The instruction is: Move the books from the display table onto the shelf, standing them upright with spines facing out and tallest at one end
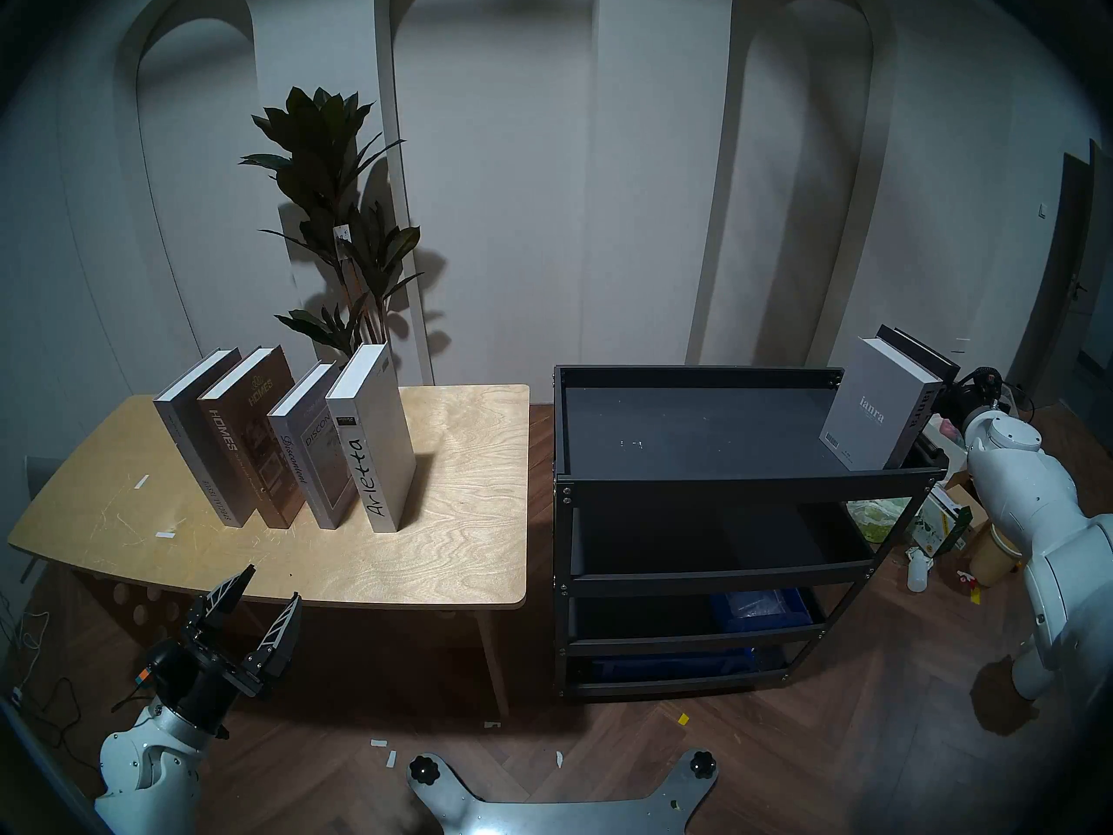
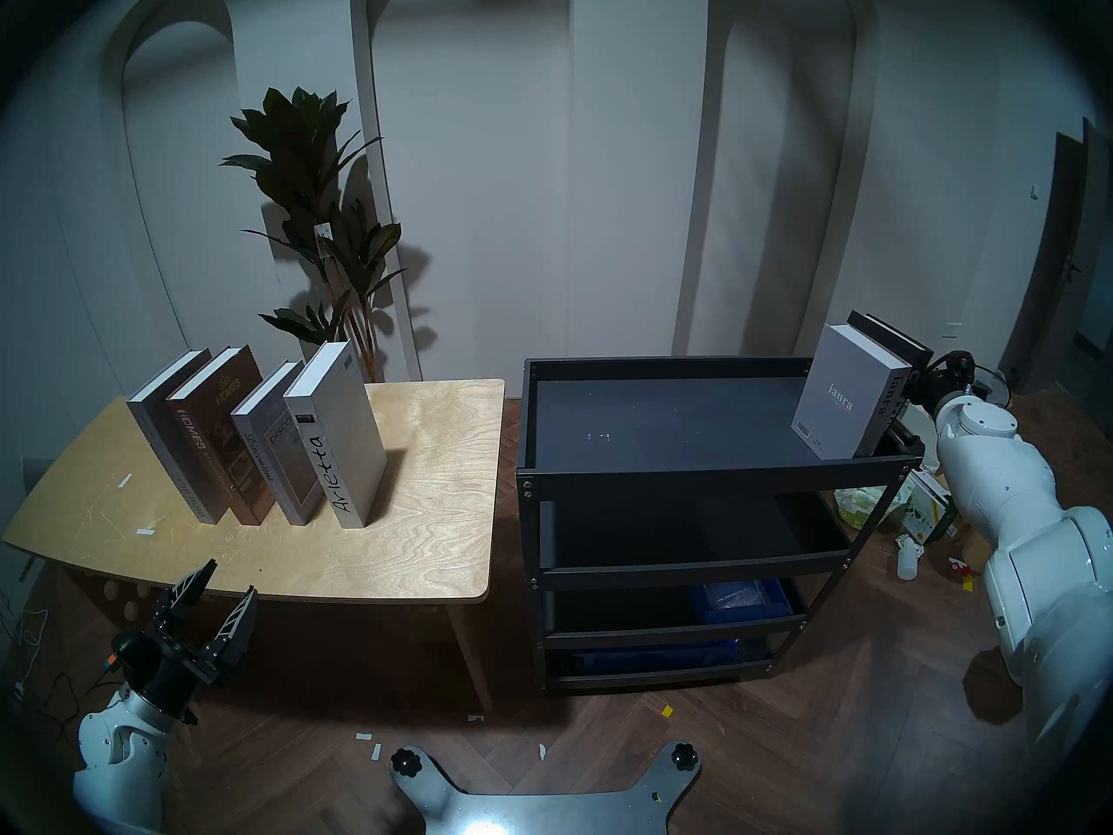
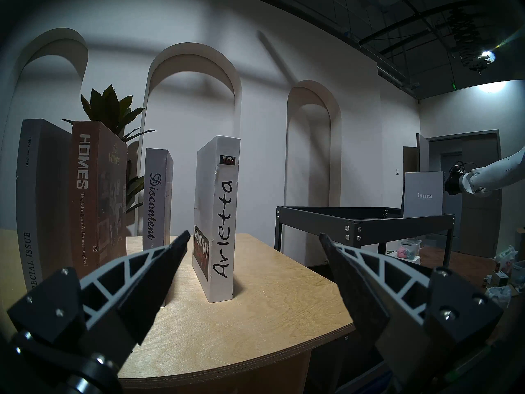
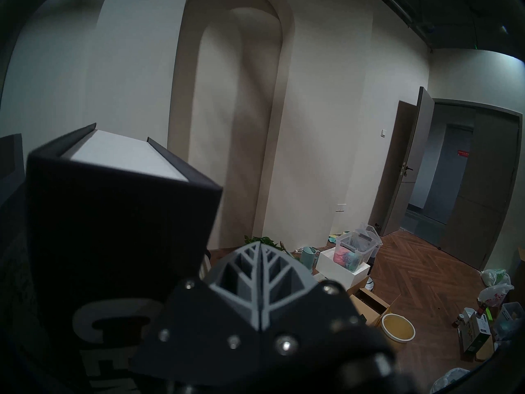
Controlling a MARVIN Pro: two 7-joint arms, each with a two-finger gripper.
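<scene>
Table: four books; shelf: two.

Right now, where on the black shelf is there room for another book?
The shelf's top tray is bare from its left rim up to the grey "ianra" book. The right end is crowded: "ianra" and a black book stand together there.

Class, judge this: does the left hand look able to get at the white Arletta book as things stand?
Probably yes. The left hand is open at the table's near edge, facing Arletta, the row's end book, with bare tabletop between.
</scene>
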